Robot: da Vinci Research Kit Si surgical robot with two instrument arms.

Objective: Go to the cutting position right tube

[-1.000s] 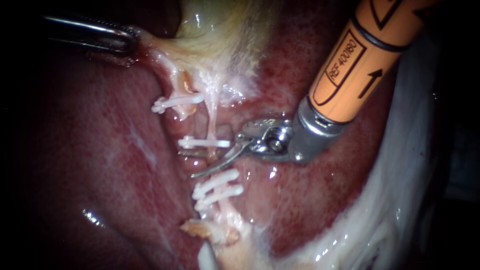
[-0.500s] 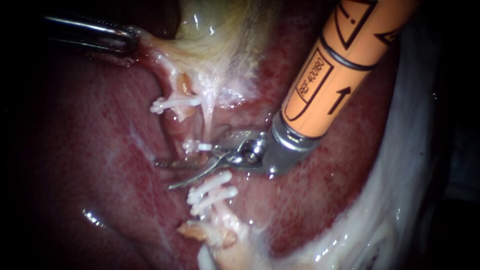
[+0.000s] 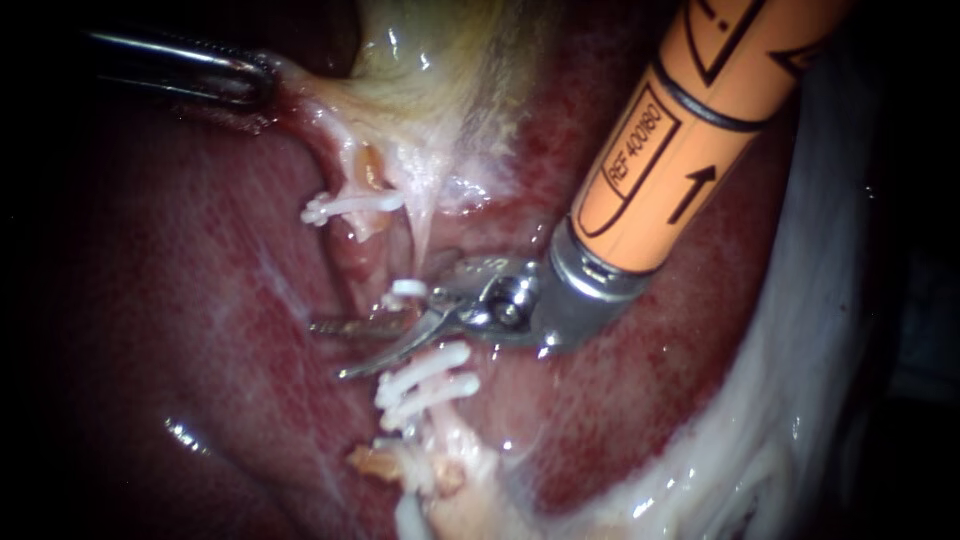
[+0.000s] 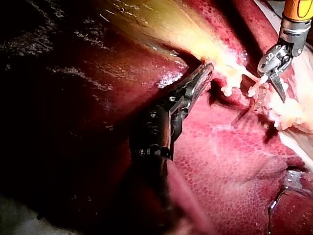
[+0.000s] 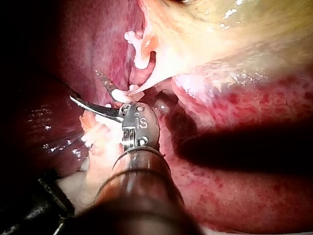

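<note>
My right instrument (image 3: pixel 328 350), on an orange shaft, reaches across the liver (image 3: pixel 180 300) with its two blades open. The thin pale right tube (image 3: pixel 418 235) runs down into the gap near the blades' hinge. One white clip (image 3: pixel 405 290) sits on it just above the blades, and two clips (image 3: pixel 428 378) lie just below them. The left tube carries a clip (image 3: pixel 350 205) higher up. My left instrument (image 3: pixel 255 85) is shut on gallbladder tissue (image 3: pixel 300 95) and holds it taut. In the right wrist view the open blades (image 5: pixel 85 89) straddle the tube beside the clip (image 5: pixel 132 90).
The yellowish gallbladder (image 3: pixel 440 60) lies above the tubes. White tissue or gauze (image 3: pixel 790 400) runs along the right side. A pale frayed stump (image 3: pixel 440 470) lies below the lower clips. In the left wrist view my right instrument (image 4: pixel 275 68) works ahead of the left jaws (image 4: pixel 200 78).
My right instrument has moved left, so its open blades now reach past the right tube. The clip above the blades has tilted and is partly hidden. The left instrument has not moved.
</note>
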